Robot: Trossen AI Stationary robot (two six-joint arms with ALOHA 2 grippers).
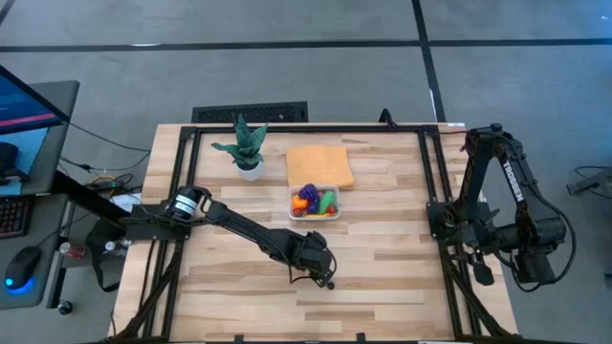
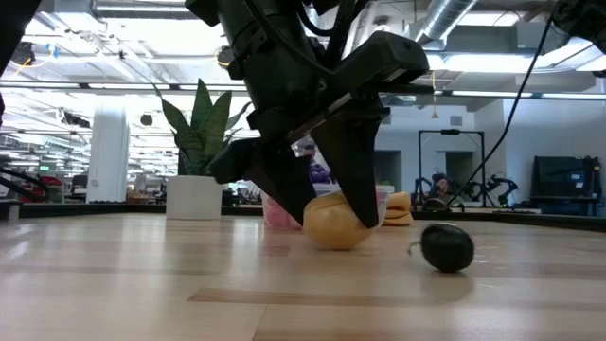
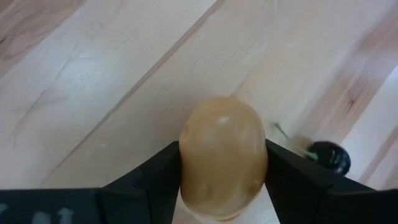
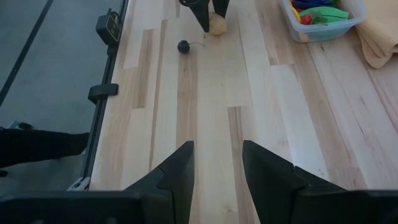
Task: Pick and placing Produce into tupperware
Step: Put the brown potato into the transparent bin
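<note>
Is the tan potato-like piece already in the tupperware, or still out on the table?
Out. The potato sits on the table between the left gripper fingers; the tupperware lies farther back.

Overhead looking down, low camera level (table-height), wrist cameras close, all sharing table (image 1: 382, 277).

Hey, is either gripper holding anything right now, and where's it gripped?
The left gripper pinches the potato by its two sides, on the table. The right gripper holds nothing.

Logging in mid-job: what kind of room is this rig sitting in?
Probably a large open robotics lab or workshop. The low view shows exposed ceiling ducts and another arm rig in the background; the high view shows a desk with monitor beside the wooden table.
</note>
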